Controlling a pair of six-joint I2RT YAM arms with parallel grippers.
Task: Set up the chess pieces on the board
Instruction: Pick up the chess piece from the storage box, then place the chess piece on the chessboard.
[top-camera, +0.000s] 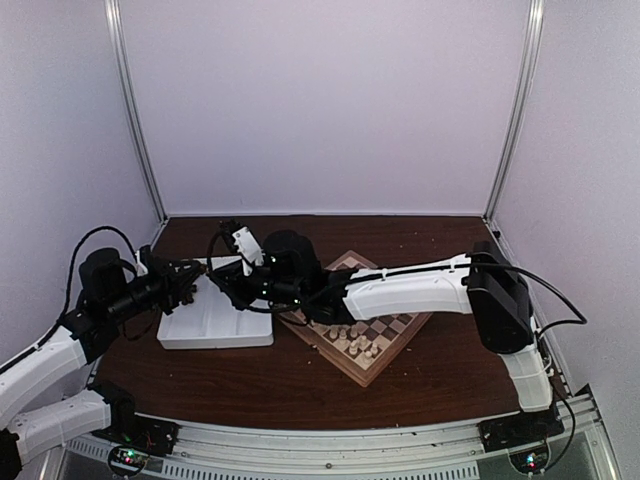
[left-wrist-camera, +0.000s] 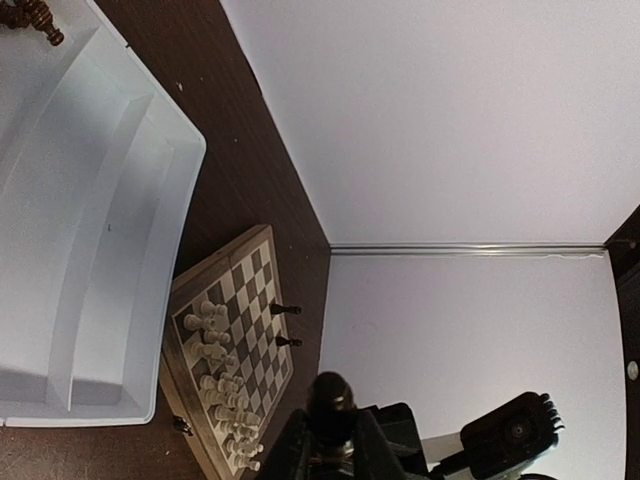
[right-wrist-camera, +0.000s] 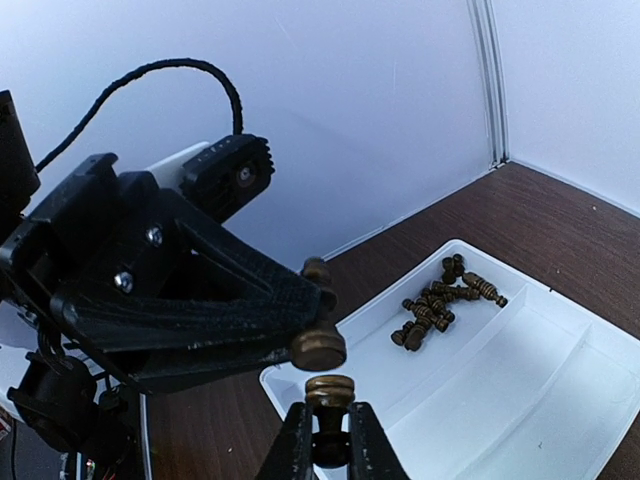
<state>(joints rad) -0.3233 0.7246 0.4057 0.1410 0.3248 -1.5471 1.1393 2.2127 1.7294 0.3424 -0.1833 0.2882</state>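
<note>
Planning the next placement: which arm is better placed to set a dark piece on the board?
Right, probably. The right gripper is shut on a dark chess piece and its arm stretches over the chessboard; the left gripper sits by the white tray, farther off.

Dark brown wooden counter (top-camera: 420, 235), closed in by pale walls on three sides. Two things lie directly on it: a white compartment tray (top-camera: 210, 322) left of centre and, just beside it on the right, a checkered, tan-rimmed board (top-camera: 362, 378) turned corner-on.
</note>
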